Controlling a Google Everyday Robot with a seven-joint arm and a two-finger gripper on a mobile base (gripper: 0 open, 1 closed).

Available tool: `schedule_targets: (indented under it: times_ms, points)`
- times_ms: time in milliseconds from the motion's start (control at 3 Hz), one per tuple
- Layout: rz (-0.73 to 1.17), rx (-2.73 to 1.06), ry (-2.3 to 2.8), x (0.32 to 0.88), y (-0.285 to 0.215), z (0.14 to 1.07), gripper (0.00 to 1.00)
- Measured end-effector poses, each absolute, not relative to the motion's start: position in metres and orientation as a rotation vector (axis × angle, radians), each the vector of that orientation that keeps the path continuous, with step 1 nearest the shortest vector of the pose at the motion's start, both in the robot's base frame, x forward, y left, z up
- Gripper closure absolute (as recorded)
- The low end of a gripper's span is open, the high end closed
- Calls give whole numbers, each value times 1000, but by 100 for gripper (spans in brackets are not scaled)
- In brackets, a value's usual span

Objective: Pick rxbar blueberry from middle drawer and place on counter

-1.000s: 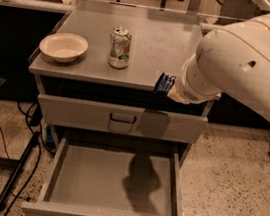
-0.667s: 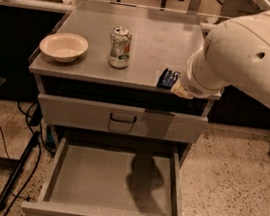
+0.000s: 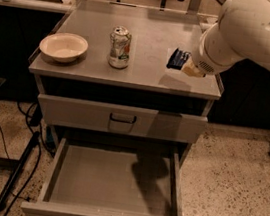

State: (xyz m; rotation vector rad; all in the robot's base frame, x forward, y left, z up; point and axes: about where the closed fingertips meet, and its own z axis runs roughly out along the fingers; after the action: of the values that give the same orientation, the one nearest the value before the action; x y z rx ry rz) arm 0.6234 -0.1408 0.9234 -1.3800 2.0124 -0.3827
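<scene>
Our gripper [image 3: 183, 65] hovers above the counter [image 3: 150, 36], jaws grasping the rxbar blueberry [image 3: 176, 58]; the drink can [image 3: 119, 47] stands left of the jaws, the open middle drawer [image 3: 109, 179] below them.

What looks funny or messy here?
Nothing is spilled or broken. The middle drawer hangs wide open. The gripper holds the rxbar blueberry just above the counter, near its right side. The can and bowl stand upright.

Bulky off-white rounded plastic arm [image 3: 259, 35], smooth shell, one small dark hole at upper right of frame. Perforated vent patch near the wrist. Gripper [image 3: 183, 64] at its tip, upper right of centre.
</scene>
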Motion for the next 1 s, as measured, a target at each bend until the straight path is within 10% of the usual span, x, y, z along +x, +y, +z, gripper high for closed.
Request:
schedule_targets:
  times_ms: [1000]
  points:
    - [-143, -1452, 2028, 671, -141, 899, 100]
